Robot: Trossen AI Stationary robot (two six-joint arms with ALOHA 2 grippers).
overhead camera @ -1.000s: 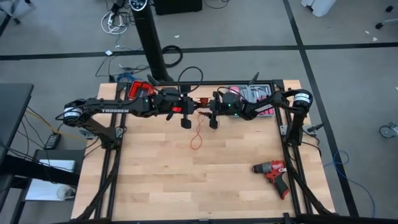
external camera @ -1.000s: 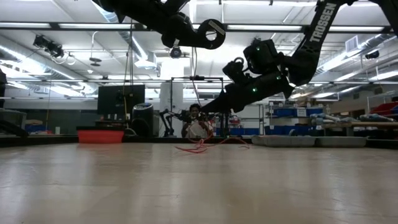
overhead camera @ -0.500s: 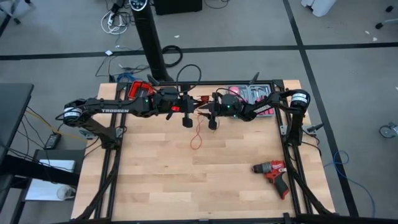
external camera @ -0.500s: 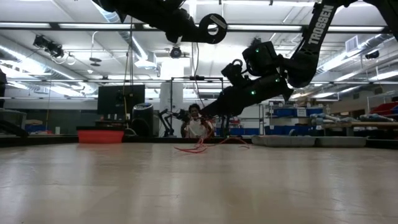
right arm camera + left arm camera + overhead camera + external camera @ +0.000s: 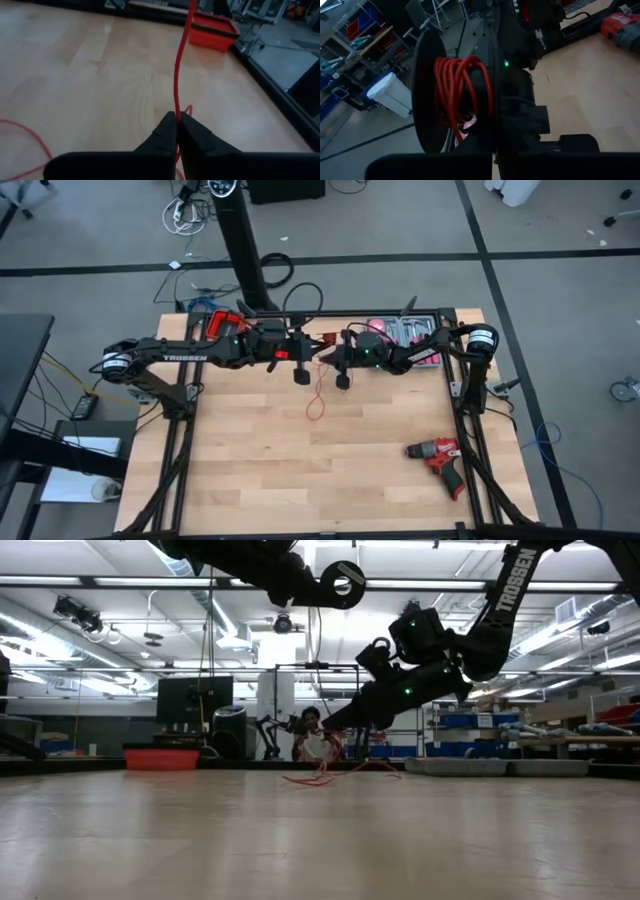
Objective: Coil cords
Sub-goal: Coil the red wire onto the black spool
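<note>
A thin red cord (image 5: 316, 402) hangs from between my two grippers, and its lower loops lie on the wooden table (image 5: 325, 776). Part of it is wound on a black spool (image 5: 455, 95), which sits right in front of my left gripper (image 5: 306, 353), raised above the table's far middle (image 5: 340, 585). That gripper is shut. My right gripper (image 5: 326, 356) faces it from the right, lower down, and is shut on the cord (image 5: 176, 120). My left gripper carries the black spool (image 5: 485, 125) clear of the table, its flanges upright. Its own dark fingers hide where they meet the spool. My right gripper pinches the single red strand (image 5: 176, 114) between its two fingertips. The fingers slant down from the table's right and lie across the strand. Beyond the tips the strand runs on in a nearly straight line (image 5: 186, 30). Its slack end lies looped on the table (image 5: 30, 135).
A red-and-black drill (image 5: 438, 458) lies near the table's front right. A red bin (image 5: 225, 322) stands at the far left and a pink-and-grey tray (image 5: 405, 330) at the far right. Bare wood (image 5: 250, 470) fills the near half.
My right gripper has shut on the red strand where it hangs below the spool. Both arms have otherwise stayed in place, and the loops on the table lie as before.
</note>
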